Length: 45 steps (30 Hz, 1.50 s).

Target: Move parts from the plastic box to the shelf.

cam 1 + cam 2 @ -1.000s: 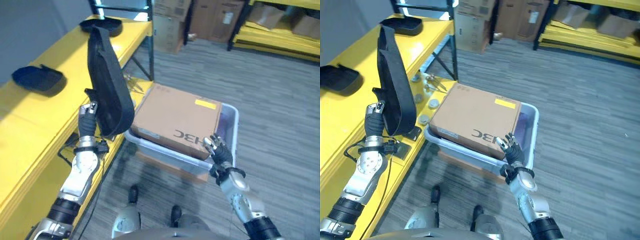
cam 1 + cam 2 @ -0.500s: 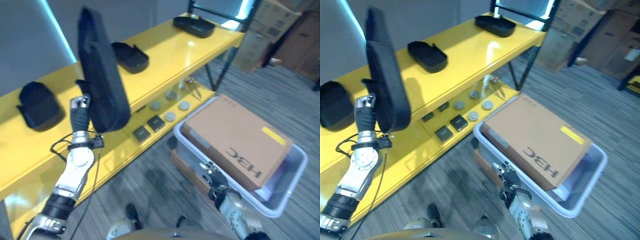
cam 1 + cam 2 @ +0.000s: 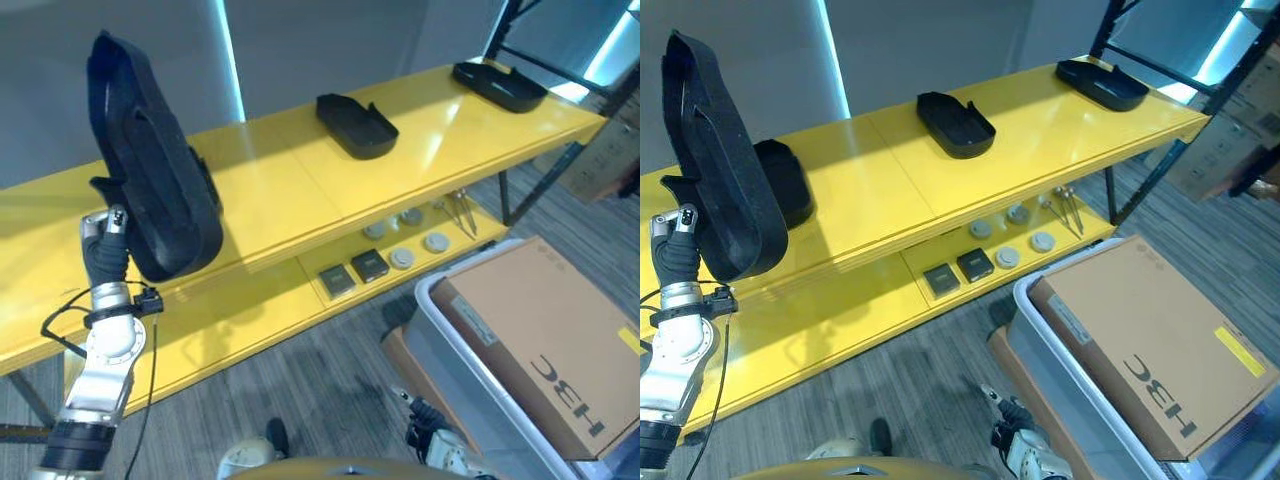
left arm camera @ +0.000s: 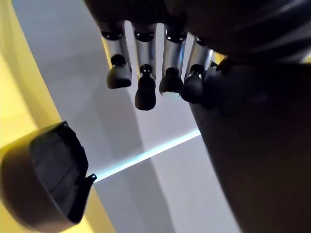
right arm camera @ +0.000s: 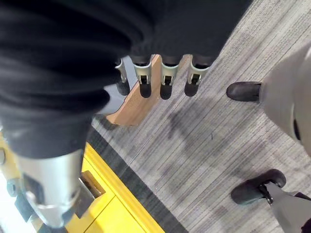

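My left hand [image 3: 106, 247] is shut on a long black moulded part [image 3: 150, 180] and holds it upright in front of the yellow shelf [image 3: 270, 190]. In the left wrist view its fingers [image 4: 141, 87] curl against the dark part [image 4: 252, 145]. The grey plastic box [image 3: 430, 310] stands on the floor at the lower right, with a brown cardboard box [image 3: 540, 350] lying in it. My right hand [image 3: 1015, 440] hangs low beside the plastic box, and its fingers [image 5: 165, 80] are relaxed and hold nothing.
Three more black parts [image 3: 355, 125] [image 3: 500, 85] [image 3: 780, 180] lie on the top shelf board. The lower board [image 3: 230, 310] carries small round discs [image 3: 402, 258] and dark square pieces [image 3: 352, 272]. Another cardboard box [image 3: 1010, 350] sits under the plastic box.
The camera has swung left towards the shelf. My left hand has carried the black part up level with the top board. My right hand has come away from the plastic box's front edge.
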Tool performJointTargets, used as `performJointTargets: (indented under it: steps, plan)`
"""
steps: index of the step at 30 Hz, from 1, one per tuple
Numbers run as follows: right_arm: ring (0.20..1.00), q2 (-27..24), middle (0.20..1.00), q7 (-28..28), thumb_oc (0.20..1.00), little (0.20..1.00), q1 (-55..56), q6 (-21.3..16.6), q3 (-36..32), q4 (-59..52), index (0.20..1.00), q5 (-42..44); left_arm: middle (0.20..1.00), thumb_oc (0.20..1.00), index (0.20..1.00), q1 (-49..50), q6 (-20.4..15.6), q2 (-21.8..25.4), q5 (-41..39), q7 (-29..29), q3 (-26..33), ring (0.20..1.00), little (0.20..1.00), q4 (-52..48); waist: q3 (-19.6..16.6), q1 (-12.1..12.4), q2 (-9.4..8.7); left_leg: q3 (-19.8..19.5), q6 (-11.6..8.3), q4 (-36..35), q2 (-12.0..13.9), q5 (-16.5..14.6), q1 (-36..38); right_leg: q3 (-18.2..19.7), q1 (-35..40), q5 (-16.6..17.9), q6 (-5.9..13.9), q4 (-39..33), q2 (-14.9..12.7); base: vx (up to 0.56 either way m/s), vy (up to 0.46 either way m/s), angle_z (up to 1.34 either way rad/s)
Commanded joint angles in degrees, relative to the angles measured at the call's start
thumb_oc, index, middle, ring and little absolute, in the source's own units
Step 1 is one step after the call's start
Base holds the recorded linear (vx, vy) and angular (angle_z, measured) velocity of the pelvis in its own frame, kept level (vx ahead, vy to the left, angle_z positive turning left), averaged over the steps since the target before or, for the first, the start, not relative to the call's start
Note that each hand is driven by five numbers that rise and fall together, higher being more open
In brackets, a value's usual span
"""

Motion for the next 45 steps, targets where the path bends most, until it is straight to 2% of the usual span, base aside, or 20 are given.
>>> performJointTargets:
  steps: [1, 2, 3, 5, 6, 8, 10, 15, 19, 22, 25, 26, 28, 32, 33, 34, 36, 39, 43, 45]
  plan:
    - [1.000, -0.1, 1.000, -0.2, 1.000, 1.000, 1.8, -2.7, -0.8, -3.9, 1.000, 0.7, 0.200, 0.200, 0.200, -5.5, -1.5, 2.5, 2.2, 0.7, 0.8, 0.200, 0.200, -3.8, 0.2, -2.7, 1.67, -10.3, 0.43, 0.6, -0.1, 0.2, -0.5, 10.1, -8.5, 8.5, -0.28, 5.5, 4.7, 0.13, 0.054, 0.57]
    - [1.000, -0.5, 1.000, -0.3, 1.000, 1.000, 2.2, -2.2, -1.0, -4.1, 1.000, 0.1, 0.200, 0.200, 0.200, -6.8, -1.0, 2.8, 2.2, 1.5, -0.2, 0.200, 0.200, -2.9, 0.7, -5.0, 1.60, -12.9, 0.52, -0.5, -1.0, 0.5, 0.4, 13.5, -10.8, 8.1, -0.65, 4.3, 9.9, 0.14, -0.017, 0.80]
    - [1.000, -0.8, 1.000, -0.3, 1.000, 1.000, 2.3, -1.7, -1.1, -4.2, 1.000, -0.4, 0.200, 0.200, 0.200, -7.4, -0.5, 2.7, 2.4, 2.1, -0.7, 0.200, 0.200, -2.6, 0.7, -6.0, 1.33, -14.0, 0.45, -0.7, -1.5, 0.8, 0.3, 14.8, -11.8, 8.0, -0.82, 1.9, 12.4, 0.18, -0.071, 0.77]
    - [1.000, -1.2, 1.000, 0.3, 1.000, 1.000, 2.4, -1.6, -1.6, -3.0, 1.000, -2.2, 0.200, 0.200, 0.200, -8.3, 0.4, 2.5, 2.6, 2.5, -1.0, 0.200, 0.200, -2.9, 0.8, -7.4, 0.23, -16.4, 0.22, -0.9, -2.9, 0.4, 0.9, 17.1, -12.2, 8.8, -1.02, -5.9, 15.3, 0.16, -0.108, 0.91]
    - [1.000, -1.0, 1.000, 0.1, 1.000, 1.000, 2.5, -1.5, -1.6, -2.9, 1.000, -3.2, 0.200, 0.200, 0.200, -8.3, -0.1, 2.1, 2.9, 2.8, -1.4, 0.200, 0.200, -2.7, 0.8, -8.1, -0.18, -17.3, 0.33, -0.5, -3.5, -0.2, 1.2, 18.6, -13.0, 10.1, -0.81, -7.3, 16.4, 0.12, -0.095, 0.99]
    - [1.000, -1.0, 1.000, 0.2, 1.000, 1.000, 2.6, -1.3, -1.6, -2.7, 1.000, -3.6, 0.200, 0.200, 0.200, -8.2, -0.3, 2.0, 2.9, 2.8, -1.5, 0.200, 0.200, -2.7, 0.7, -8.4, -0.23, -17.8, 0.34, -0.3, -3.5, -0.4, 1.2, 19.3, -13.0, 10.1, -1.05, -8.0, 16.9, 0.08, -0.070, 0.95]
    - [1.000, -1.8, 1.000, 1.7, 1.000, 1.000, 2.4, -1.2, -1.6, 1.2, 1.000, -5.7, 0.200, 0.200, 0.200, -9.2, 0.7, 0.7, 3.3, 3.2, -2.6, 0.200, 0.200, -2.8, -0.4, -8.4, -0.88, -18.5, 0.27, -0.3, -3.7, -0.4, 0.9, 20.6, -10.6, 9.5, -2.53, -12.2, 18.5, 0.15, -0.156, 0.79]
    - [1.000, -2.7, 1.000, 3.4, 1.000, 1.000, 1.1, -0.7, 0.1, 4.5, 1.000, -7.5, 0.200, 0.200, 0.200, -9.1, 1.7, -0.3, 3.6, 4.8, -3.3, 0.200, 0.200, -1.8, -1.7, -7.7, -1.68, -15.9, -0.45, 1.1, -2.5, -0.8, -0.2, 21.0, -6.3, 8.4, -3.93, -16.0, 19.5, 0.12, -0.119, 0.24]
    - [1.000, -3.2, 1.000, 4.1, 1.000, 1.000, 1.3, 0.1, 0.5, 4.7, 1.000, -8.8, 0.200, 0.200, 0.200, -8.8, 2.3, -0.3, 3.2, 5.0, -3.0, 0.200, 0.200, -1.7, -1.6, -7.8, -1.99, -13.6, -1.01, 3.7, -1.7, -1.7, -1.3, 20.4, -5.4, 7.5, -4.40, -16.1, 19.4, 0.06, -0.068, -0.15]
    - [1.000, -3.7, 1.000, 5.0, 1.000, 1.000, 2.1, 0.0, 0.1, 6.2, 1.000, -10.9, 0.200, 0.200, 0.200, -9.8, 4.1, -0.5, 3.0, 4.6, -3.3, 0.200, 0.200, -1.0, -1.0, -8.7, -2.38, -8.7, -2.35, 8.5, 1.4, -2.4, -3.6, 17.9, -5.1, 6.3, -4.75, -14.9, 18.3, 0.03, -0.033, 0.04]
    - [1.000, -4.5, 1.000, 6.9, 1.000, 1.000, 1.5, -1.3, -0.8, 10.0, 1.000, -11.3, 0.200, 0.200, 0.200, -10.7, 5.1, 0.1, 3.2, 5.0, -3.6, 0.200, 0.200, 1.1, -0.7, -9.1, -2.08, -7.9, -4.04, 8.2, 5.0, -0.2, -4.6, 17.0, -4.6, 5.5, -5.04, -14.6, 17.5, 0.06, 0.096, 0.35]
    - [1.000, -5.3, 1.000, 8.1, 1.000, 1.000, 1.2, -1.3, -1.1, 11.4, 1.000, -12.3, 0.200, 0.200, 0.200, -10.6, 5.8, 1.1, 3.7, 5.3, -3.0, 0.200, 0.200, 2.6, -0.8, -9.1, -1.52, -8.1, -5.24, 5.4, 7.9, 2.1, -4.2, 16.9, -4.1, 4.7, -5.07, -14.6, 16.8, 0.12, 0.225, 0.31]
    - [1.000, -6.3, 1.000, 8.9, 1.000, 1.000, 1.0, -1.4, -1.6, 12.0, 1.000, -12.3, 0.200, 0.200, 0.200, -10.5, 6.7, 2.5, 3.1, 4.2, -2.0, 0.200, 0.200, 3.9, -0.9, -9.3, -0.83, -8.3, -6.73, 3.0, 11.7, 5.7, -4.4, 16.5, -3.8, 3.5, -5.17, -13.9, 15.9, 0.10, 0.233, 0.13]
    - [1.000, -7.6, 1.000, 8.3, 1.000, 1.000, 0.0, -0.6, -1.6, 11.1, 1.000, -10.9, 0.200, 0.200, 0.200, -11.1, 8.0, 4.2, 2.7, 4.6, -1.1, 0.200, 0.200, 7.4, -0.5, -10.1, 0.90, -9.4, -8.00, 1.5, 16.5, 8.6, -3.7, 16.2, -5.8, 0.6, -5.45, -9.0, 14.0, 0.04, 0.276, 0.11]
    - [1.000, -7.8, 1.000, 8.2, 1.000, 1.000, -0.1, -0.4, -1.5, 10.9, 1.000, -10.6, 0.200, 0.200, 0.200, -11.2, 8.1, 4.4, 2.7, 4.7, -1.1, 0.200, 0.200, 7.7, -0.4, -10.2, 1.08, -9.5, -8.13, 1.7, 16.8, 8.9, -3.8, 16.1, -6.0, 0.3, -5.53, -8.4, 13.9, 0.05, 0.398, 0.11]
    - [1.000, -8.2, 1.000, 8.2, 1.000, 1.000, -0.3, 0.0, -2.3, 10.6, 1.000, -10.8, 0.200, 0.200, 0.200, -11.7, 8.4, 5.4, 2.4, 4.9, -0.9, 0.200, 0.200, 10.4, -0.2, -11.0, 1.93, -9.1, -7.69, 2.2, 16.3, 6.1, -2.5, 16.5, -7.4, -0.8, -5.19, -5.6, 12.4, 0.07, 0.395, 0.05]
    - [1.000, -8.5, 1.000, 7.8, 1.000, 1.000, 0.1, 0.7, -2.8, 10.0, 1.000, -10.5, 0.200, 0.200, 0.200, -12.3, 9.5, 5.9, 2.8, 5.3, -1.2, 0.200, 0.200, 12.4, 0.1, -11.5, 3.01, -9.3, -7.66, 2.8, 15.1, 4.3, -1.8, 17.0, -8.7, -1.1, -4.50, -3.3, 10.8, 0.12, 0.437, -0.08]
    - [1.000, -9.1, 1.000, 9.1, 1.000, 1.000, 2.2, 0.9, -4.3, 9.8, 1.000, -12.5, 0.200, 0.200, 0.200, -14.6, 11.5, 7.5, 4.0, 4.7, -2.3, 0.200, 0.200, 18.0, 0.5, -13.0, 4.32, -8.6, -7.48, 4.2, 12.9, 2.9, -1.0, 18.6, -8.7, -0.1, -2.88, -3.1, 8.9, 0.14, 0.336, -0.08]
    - [1.000, -9.5, 1.000, 11.1, 1.000, 1.000, 3.6, -0.4, -4.0, 9.9, 1.000, -16.2, 0.200, 0.200, 0.200, -17.4, 12.9, 10.6, 5.7, 4.3, -4.3, 0.200, 0.200, 23.1, 0.9, -14.3, 4.42, -7.4, -6.71, 3.9, 10.9, 1.3, -0.2, 20.3, -8.7, 1.7, -1.13, -5.0, 7.5, 0.06, 0.174, -0.17]
    - [1.000, -9.9, 1.000, 11.8, 1.000, 1.000, 4.1, -0.7, -3.4, 8.9, 1.000, -16.7, 0.200, 0.200, 0.200, -19.8, 14.4, 13.9, 6.1, 2.9, -5.4, 0.200, 0.200, 26.2, 1.2, -14.8, 3.68, -6.8, -6.15, 3.3, 9.9, 0.6, 0.0, 20.9, -8.4, 3.3, -0.21, -7.3, 6.9, 0.02, 0.088, -0.12]
